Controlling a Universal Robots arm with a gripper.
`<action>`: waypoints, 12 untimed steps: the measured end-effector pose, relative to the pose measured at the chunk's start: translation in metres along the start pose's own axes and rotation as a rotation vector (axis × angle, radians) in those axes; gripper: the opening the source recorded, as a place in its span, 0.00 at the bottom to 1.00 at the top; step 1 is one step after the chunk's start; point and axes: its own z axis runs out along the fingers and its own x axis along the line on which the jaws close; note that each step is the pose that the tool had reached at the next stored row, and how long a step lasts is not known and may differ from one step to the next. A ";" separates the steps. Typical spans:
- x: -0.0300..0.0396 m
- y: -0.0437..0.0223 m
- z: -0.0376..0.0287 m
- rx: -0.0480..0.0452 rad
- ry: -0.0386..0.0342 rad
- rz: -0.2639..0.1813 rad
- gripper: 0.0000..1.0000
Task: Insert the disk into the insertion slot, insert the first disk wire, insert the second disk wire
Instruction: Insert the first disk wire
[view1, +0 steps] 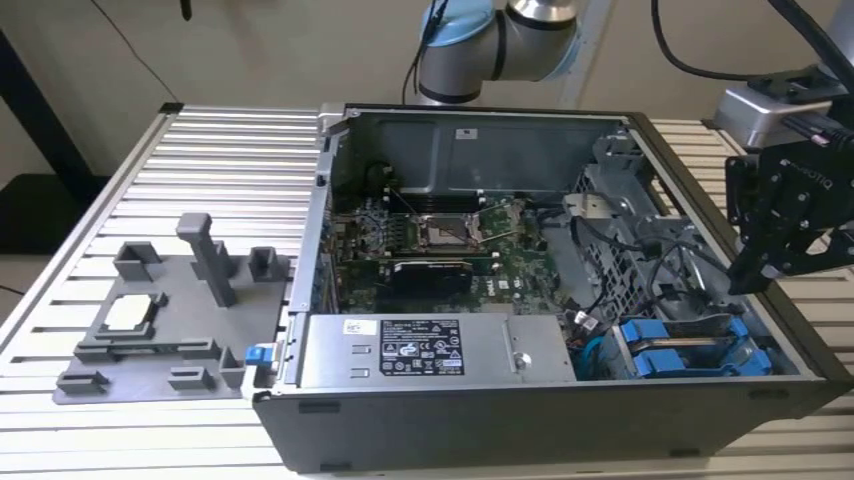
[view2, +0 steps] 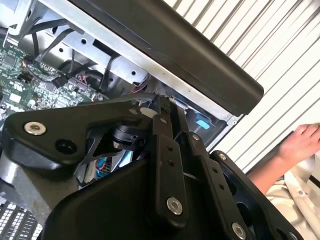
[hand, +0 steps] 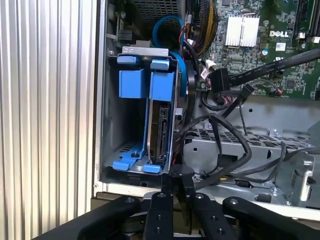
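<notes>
Ribbed aluminium worktop (view1: 200, 160) carries an open computer case (view1: 400, 440) lying on its side, so its inside faces up and the arm can reach in. The landmark is the drive cage (view1: 694, 345) in one corner of this case.

In the first wrist view, the disk (hand: 161, 125) stands on edge inside the insertion slot (hand: 142, 50), one bay of the cage. Its blue frame lines up with the cage mouth, so I judge it is seated. In the neighbouring bay sits a second blue carrier (hand: 131, 82).

Loose black cables (hand: 225, 145) lie just beside the cage, and a black connector (hand: 220, 77) hangs free near it. Whether any wire is plugged into the disk, I cannot tell.

The gripper (view1: 742, 280) hangs just outside the cage, above the case edge and in line with the disk. The jaws are nearly closed, and I see the end of a black cable held between them. Closed like this they make one narrow tip, which I think suits such a crowded corner.

The silver power-supply box (view1: 420, 350) lies next to the cage. A grey fixture tray (view1: 160, 320) lies well apart from it, beyond the case. A person's hand (view2: 300, 142) rests on the worktop outside the case wall nearest the cage.
</notes>
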 end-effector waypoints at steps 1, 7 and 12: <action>0.0000 0.0000 0.0000 0.0000 0.0002 0.000 0.19; 0.0043 0.0046 0.0002 0.0005 -0.0018 0.000 0.19; 0.0115 0.0143 0.0004 0.0019 -0.0105 0.001 0.19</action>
